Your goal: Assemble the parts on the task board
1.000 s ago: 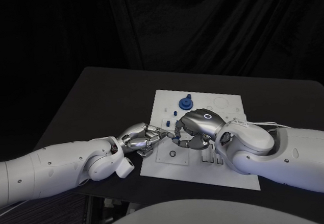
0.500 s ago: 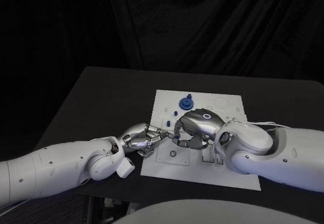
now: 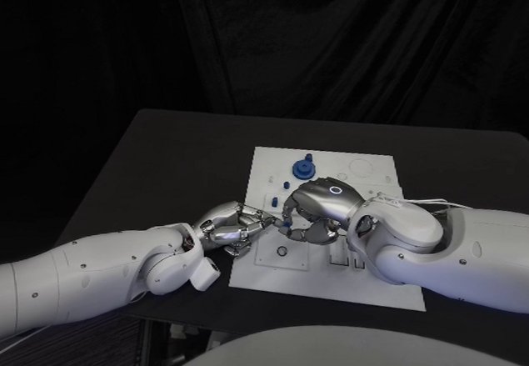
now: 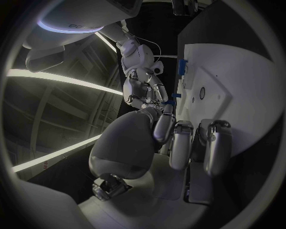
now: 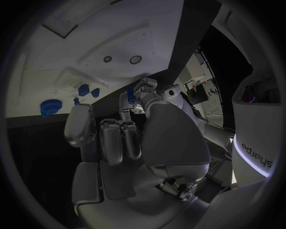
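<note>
- While both hands meet at the near left part of the task board [image 3: 379, 280], the step in hand looks like a handover or joint fitting of one small blue part [image 4: 173, 97]
- From the left wrist view that part sits at the fingertips of the right hand [image 4: 143, 90], so I judge the right hand [image 3: 322, 203] to be pinching it, fingers curled in over the board
- In the right wrist view a small blue piece [image 5: 129, 92] shows at the meeting fingertips, though which hand bears it there I cannot tell
- Left hand [image 3: 234, 224] lies at the board's left edge, fingertips reaching toward the right hand; whether it grips anything or merely steadies, I cannot tell
- Next move, as I judge it, calls for fine alignment: bring the pinched part over its seat on the board and press it down without it slipping or tilting
- As for what the board holds: a larger round blue part [image 3: 302, 168] stands near its far edge, with smaller blue pieces [image 5: 84, 90] just beside it
- Round holes [image 5: 135, 59] in the board appear unfilled, so most of the assembly seems left to do
</note>
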Available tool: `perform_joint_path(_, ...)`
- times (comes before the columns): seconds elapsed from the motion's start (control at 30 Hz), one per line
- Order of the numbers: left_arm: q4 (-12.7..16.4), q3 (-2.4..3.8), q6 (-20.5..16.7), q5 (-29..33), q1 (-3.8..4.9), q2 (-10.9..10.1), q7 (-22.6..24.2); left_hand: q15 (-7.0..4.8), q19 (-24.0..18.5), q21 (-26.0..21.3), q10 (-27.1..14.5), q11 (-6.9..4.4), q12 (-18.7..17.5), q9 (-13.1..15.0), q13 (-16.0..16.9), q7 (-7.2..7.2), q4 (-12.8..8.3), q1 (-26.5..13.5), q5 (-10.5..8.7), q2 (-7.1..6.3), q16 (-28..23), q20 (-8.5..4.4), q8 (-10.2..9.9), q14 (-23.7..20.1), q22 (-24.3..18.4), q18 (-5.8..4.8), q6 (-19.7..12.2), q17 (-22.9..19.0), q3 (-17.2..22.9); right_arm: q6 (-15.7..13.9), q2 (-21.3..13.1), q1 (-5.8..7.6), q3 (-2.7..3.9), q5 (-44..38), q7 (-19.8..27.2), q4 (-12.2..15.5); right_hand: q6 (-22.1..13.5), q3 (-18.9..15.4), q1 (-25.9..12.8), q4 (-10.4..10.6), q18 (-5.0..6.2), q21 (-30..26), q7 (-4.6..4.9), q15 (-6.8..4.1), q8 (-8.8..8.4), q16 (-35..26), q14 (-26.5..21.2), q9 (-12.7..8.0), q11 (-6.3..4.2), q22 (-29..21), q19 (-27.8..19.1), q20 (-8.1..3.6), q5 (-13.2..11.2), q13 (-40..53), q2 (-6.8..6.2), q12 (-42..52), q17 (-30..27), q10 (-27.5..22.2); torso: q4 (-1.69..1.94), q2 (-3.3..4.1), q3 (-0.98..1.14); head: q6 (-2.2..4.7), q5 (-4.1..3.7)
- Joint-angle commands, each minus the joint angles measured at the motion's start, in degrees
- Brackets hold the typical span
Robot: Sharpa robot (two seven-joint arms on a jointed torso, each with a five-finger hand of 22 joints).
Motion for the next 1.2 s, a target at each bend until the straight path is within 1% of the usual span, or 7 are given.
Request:
perform_joint_path(0.03, 0.3, -0.02, 1.2, 0.0, -0.17, 0.4, -0.1, 0.09, 0.6, -0.4, 10.1, -2.89, 13.5, 0.0, 27.1, 0.41, 0.0, -0.4, -0.35, 0.18, 0.1, 0.17, -0.2, 5.8, 13.1, -0.37, -0.2, 15.1, 0.2, -1.0, 0.2, -0.05, 0.12, -0.1, 0.1, 0.1, 0.2, 2.0, 0.9, -1.9, -0.59, 0.1, -0.35, -0.32, 0.33, -0.1, 2.0, 0.0, -0.26, 8.7, 0.0, -0.03, 0.1, 10.0, 0.56, 0.0, 6.4, 0.6, 0.0, -0.01, 0.0, -0.01, -0.01)
perform_joint_path(0.53, 0.0, -0.02, 1.2, 0.0, -0.17, 0.4, -0.5, 0.3, -0.1, -0.9, 10.1, -2.64, 13.5, 0.0, 27.1, 0.71, 0.1, -0.6, -0.82, 0.09, 0.1, 0.35, -0.5, 5.8, 12.8, -0.2, -0.7, 15.1, 0.2, -1.2, -0.3, -0.05, 0.12, -0.1, 0.2, 0.3, 0.2, 2.0, 1.1, -2.0, -0.59, 0.1, -0.36, -0.33, 0.4, -0.1, 2.0, 0.2, -0.27, 8.7, 0.0, -0.04, 0.0, 9.9, 0.56, -0.1, 6.4, 0.5, 0.0, -0.01, 0.0, -0.01, 0.09)
perform_joint_path(0.6, -0.1, -0.02, 1.2, 0.0, -0.17, 0.4, -0.7, 0.53, -0.5, -1.1, 10.1, -2.29, 13.5, 0.0, 27.1, 1.17, 0.2, -0.8, -1.05, 0.07, 0.1, 0.52, -0.5, 5.8, 12.7, -0.12, -0.6, 15.1, 0.1, -1.2, -0.5, -0.05, 0.12, -0.1, 0.1, 0.4, 0.2, 2.1, 1.1, -2.0, -0.62, 0.2, -0.36, -0.33, 0.43, 0.0, 2.0, 0.2, -0.27, 8.8, 0.1, -0.04, 0.0, 10.0, 0.57, 0.0, 6.4, 0.6, 0.0, -0.01, 0.0, -0.01, 0.11)
perform_joint_path(0.77, -0.1, -0.02, 1.0, 0.0, -0.17, 0.2, -0.8, 1.03, -1.2, -1.6, 10.1, -1.73, 13.5, 0.0, 27.1, 1.68, 0.2, -0.9, -1.46, -0.01, 0.1, 0.88, -0.7, 5.8, 12.4, 0.04, -0.8, 15.1, 0.1, -1.1, -1.4, -0.05, 0.12, -0.1, 0.1, 0.7, 0.2, 2.1, 1.1, -2.0, -0.61, 0.2, -0.37, -0.34, 0.45, -0.1, 2.0, 0.3, -0.27, 8.8, 0.0, -0.04, 0.0, 10.0, 0.56, 0.0, 6.4, 0.6, 0.0, -0.01, 0.0, -0.01, 0.27)
perform_joint_path(0.9, -0.1, -0.02, 0.4, 0.0, -0.17, 0.0, -0.5, 1.51, -2.5, -2.4, 10.1, -1.33, 13.5, -0.1, 27.1, 2.04, -0.1, -0.7, -2.26, -0.1, 0.1, 1.37, -1.3, 5.8, 11.9, 0.34, -2.0, 15.1, 0.2, -0.8, -2.1, -0.04, 0.11, -0.1, 0.1, 0.3, 0.2, 2.1, 1.2, -2.1, -0.62, 0.2, -0.38, -0.34, 0.49, -0.1, 2.0, 0.4, -0.28, 8.8, 0.1, -0.05, -0.1, 10.0, 0.5, 0.0, 6.3, 0.6, 0.0, -0.01, -0.01, -0.01, 0.36)
perform_joint_path(1.03, 0.0, -0.02, -0.5, 0.0, -0.17, -0.3, 0.2, 1.61, -2.8, -2.6, 10.1, -1.29, 13.5, -0.2, 27.1, 2.08, -0.4, -0.5, -2.53, -0.17, 0.1, 1.54, -1.6, 5.8, 11.9, 0.41, -2.7, 15.1, 0.3, -0.3, -2.3, -0.09, 0.09, -0.1, 0.4, -0.7, 0.1, 2.1, 1.3, -2.2, -0.55, -0.1, -0.36, -0.33, 0.5, -0.3, 1.8, 0.5, -0.26, 8.7, -0.1, -0.04, -0.2, 9.8, 0.41, -0.2, 6.0, 0.4, -0.01, -0.01, -0.01, -0.01, 0.34)
perform_joint_path(1.2, 0.1, -0.02, -1.4, 0.0, -0.17, -0.7, 1.1, 1.59, -2.9, -2.8, 10.1, -1.43, 13.5, -0.6, 27.1, 1.86, -0.8, -0.3, -2.89, -0.22, 0.1, 1.7, -2.1, 5.8, 11.9, 0.46, -5.3, 15.1, 0.3, -0.1, -2.4, -1.05, 0.09, -0.1, 1.0, -2.0, -0.1, 2.1, 1.5, -2.3, -0.53, -0.3, -0.31, -0.28, 0.53, -0.4, 1.8, 0.8, -0.21, 8.6, -0.2, -0.02, -0.4, 9.7, 0.34, -0.3, 5.9, 0.3, -0.01, -0.02, -0.01, -0.01, 0.61)
